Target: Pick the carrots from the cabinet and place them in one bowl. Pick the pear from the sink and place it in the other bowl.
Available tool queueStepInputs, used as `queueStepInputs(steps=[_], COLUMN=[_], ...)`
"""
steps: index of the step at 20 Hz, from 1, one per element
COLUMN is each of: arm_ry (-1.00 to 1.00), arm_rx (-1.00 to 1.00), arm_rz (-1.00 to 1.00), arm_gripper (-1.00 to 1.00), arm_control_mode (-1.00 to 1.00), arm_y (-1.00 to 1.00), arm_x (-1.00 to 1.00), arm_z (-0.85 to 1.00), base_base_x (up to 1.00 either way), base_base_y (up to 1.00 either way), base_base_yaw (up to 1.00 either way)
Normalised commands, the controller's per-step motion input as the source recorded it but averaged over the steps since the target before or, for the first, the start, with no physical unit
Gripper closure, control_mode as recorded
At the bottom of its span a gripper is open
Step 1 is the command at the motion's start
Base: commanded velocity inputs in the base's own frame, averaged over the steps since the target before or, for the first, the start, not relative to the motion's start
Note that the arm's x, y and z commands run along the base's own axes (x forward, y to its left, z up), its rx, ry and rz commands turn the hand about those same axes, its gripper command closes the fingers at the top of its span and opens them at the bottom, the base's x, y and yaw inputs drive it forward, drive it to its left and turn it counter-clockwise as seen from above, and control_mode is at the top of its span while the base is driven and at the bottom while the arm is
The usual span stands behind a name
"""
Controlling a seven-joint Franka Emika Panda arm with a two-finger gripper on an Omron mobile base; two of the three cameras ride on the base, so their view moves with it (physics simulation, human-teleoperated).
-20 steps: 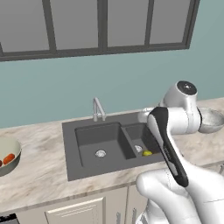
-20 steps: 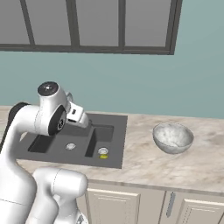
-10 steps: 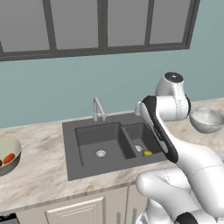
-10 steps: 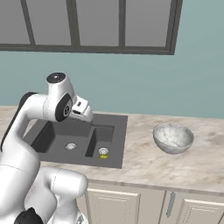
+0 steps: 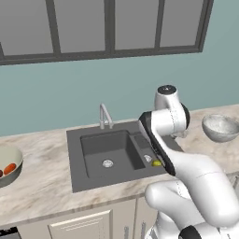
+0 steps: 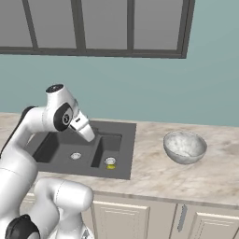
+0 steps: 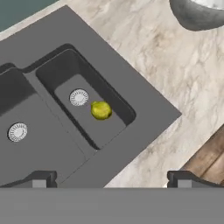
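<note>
Around the dark sink (image 5: 109, 151), the marble worktop (image 6: 154, 175) carries the cream bowl (image 5: 9, 165) with the carrots (image 5: 9, 168) well to one side and the silvery bowl (image 6: 185, 146) to the other, none of them shifted since a second ago. My arm has dipped slightly lower over the sink. The pear (image 7: 101, 110) lies in the sink's smaller basin just beside its drain (image 7: 78, 97), and my pincer (image 7: 111, 178) hangs above the sink, spread wide and holding nothing.

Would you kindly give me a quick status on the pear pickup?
Gripper open, empty, above the sink. Pear in the smaller basin beside its drain. Nothing over the pear. Grey bowl empty on the counter.
</note>
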Motion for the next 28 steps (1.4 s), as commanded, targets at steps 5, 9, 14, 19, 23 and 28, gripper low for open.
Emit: queueStepInputs(steps=[5,9,14,19,23,28], arm_ry=[0.08,0.07,-0.02,0.01,0.08,0.24], arm_rx=[0.11,0.14,0.06,0.11,0.03,0.0], arm_rz=[-0.38,-0.34,-0.15,-0.18,-0.11,-0.1], arm_gripper=[-1.0,-1.0,-1.0,-1.0,-1.0,-1.0], arm_control_mode=[-1.0,-1.0,-1.0,-1.0,-1.0,-1.0], arm_y=[-0.09,-0.2,-0.11,-0.26,-0.07,-0.01], arm_x=[0.0,0.0,0.24,0.65,0.51,0.41], arm_z=[-0.11,-0.16,-0.28,-0.49,-0.45,-0.1], base_base_x=[0.0,0.0,0.0,0.0,0.0,0.0], base_base_y=[0.0,0.0,0.0,0.0,0.0,0.0], base_base_yaw=[0.0,0.0,0.0,0.0,0.0,0.0])
